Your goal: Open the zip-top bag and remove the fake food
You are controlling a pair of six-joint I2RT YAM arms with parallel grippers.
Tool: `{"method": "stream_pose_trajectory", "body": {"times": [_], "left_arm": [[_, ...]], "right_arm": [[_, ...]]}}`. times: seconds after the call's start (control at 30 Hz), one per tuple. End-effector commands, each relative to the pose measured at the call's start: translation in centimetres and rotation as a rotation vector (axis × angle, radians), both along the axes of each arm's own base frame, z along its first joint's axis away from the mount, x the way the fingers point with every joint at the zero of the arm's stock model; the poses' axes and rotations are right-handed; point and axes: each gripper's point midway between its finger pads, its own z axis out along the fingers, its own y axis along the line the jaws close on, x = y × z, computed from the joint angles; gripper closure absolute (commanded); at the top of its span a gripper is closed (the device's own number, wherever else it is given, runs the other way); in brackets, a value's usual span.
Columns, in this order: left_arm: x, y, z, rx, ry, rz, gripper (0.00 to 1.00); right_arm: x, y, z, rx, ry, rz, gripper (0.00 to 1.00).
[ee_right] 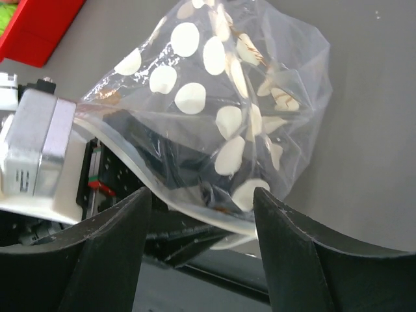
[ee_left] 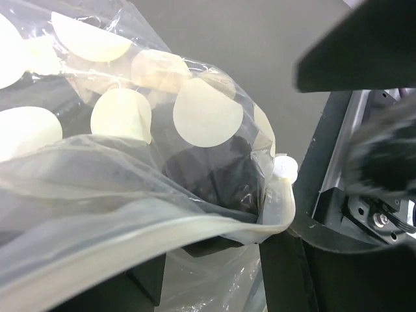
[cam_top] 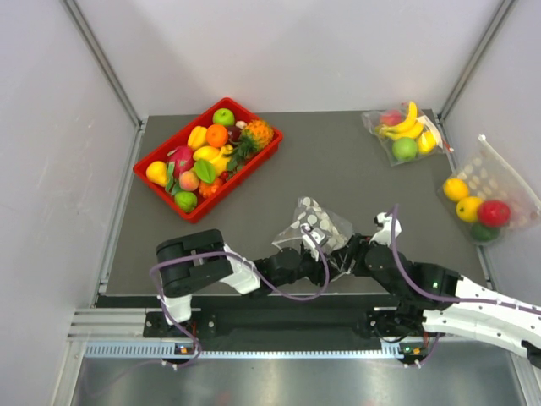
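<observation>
The zip-top bag (cam_top: pixel 317 222), clear with pale round dots, hangs lifted between my two grippers near the table's front edge. In the left wrist view the bag (ee_left: pixel 195 117) drapes over my left gripper (ee_left: pixel 211 279). Its fingers stand apart, with the white zip strip (ee_left: pixel 162 234) lying across them and film between them. In the right wrist view my right gripper (ee_right: pixel 201 195) is open, and the zip strip (ee_right: pixel 162 188) of the bag (ee_right: pixel 221 97) crosses the gap untouched. No fake food shows inside the bag. In the top view my left gripper (cam_top: pixel 314 241) and right gripper (cam_top: pixel 348 254) almost meet.
A red bin (cam_top: pixel 173 138) of mixed plastic fruit stands at the back left; its corner also shows in the right wrist view (ee_right: pixel 39 26). A clear banana-and-apple bag (cam_top: pixel 404 134) lies at the back right. A bigger dotted bag (cam_top: pixel 486 199) of fruit lies at the right edge.
</observation>
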Motion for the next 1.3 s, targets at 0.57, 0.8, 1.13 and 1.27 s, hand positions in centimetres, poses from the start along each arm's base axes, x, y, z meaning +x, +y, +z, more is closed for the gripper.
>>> {"method": "stream_pose_trajectory", "body": {"times": [0.57, 0.8, 1.13, 1.27], "left_arm": [[0.4, 0.4, 5.7, -0.233, 0.113, -0.020, 0.73], [-1.4, 0.4, 6.3, -0.263, 0.126, -0.125, 0.73], [-0.1, 0.5, 5.6, -0.249, 0.179, -0.094, 0.73], [0.2, 0.6, 5.8, -0.251, 0.181, -0.094, 0.73]], "right_arm": [[-1.2, -1.0, -4.1, 0.033, 0.076, -0.040, 0.42], [-0.7, -0.7, -3.9, 0.065, 0.017, -0.024, 0.45], [-1.4, -0.1, -3.1, 0.057, 0.002, 0.071, 0.48], [-1.8, 0.7, -2.8, 0.046, -0.016, 0.135, 0.46]]}}
